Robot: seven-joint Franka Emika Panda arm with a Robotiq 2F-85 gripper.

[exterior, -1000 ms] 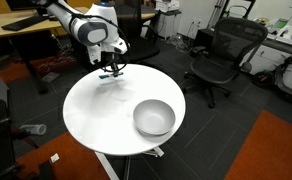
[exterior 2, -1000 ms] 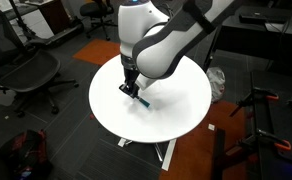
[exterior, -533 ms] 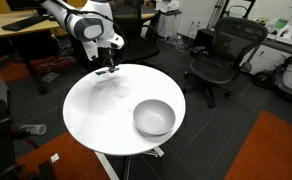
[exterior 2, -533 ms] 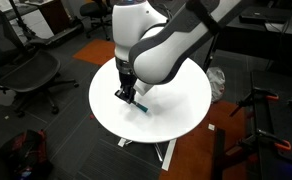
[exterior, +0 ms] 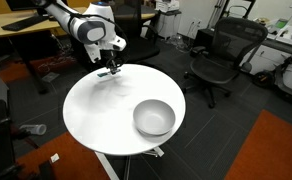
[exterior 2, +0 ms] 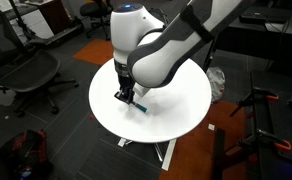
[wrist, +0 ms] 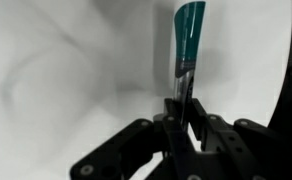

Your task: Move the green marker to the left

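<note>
The green marker (wrist: 187,40) is a thin teal-green stick that runs up from between my fingers in the wrist view. My gripper (wrist: 176,112) is shut on its lower end. In an exterior view the gripper (exterior: 109,69) hangs low over the far edge of the round white table (exterior: 96,115). In an exterior view the marker's teal tip (exterior 2: 140,106) sticks out sideways from the gripper (exterior 2: 127,97), close to the table top (exterior 2: 176,105). I cannot tell whether the marker touches the table.
A round white bowl (exterior: 154,118) stands on the table, near its front right edge. Black office chairs (exterior: 218,58) stand beyond the table, and one office chair (exterior 2: 31,72) is beside it. Desks line the back of the room.
The gripper with the marker moved along the table's far edge one second ago, then almost stopped; it has shifted only slightly since half a second ago.
</note>
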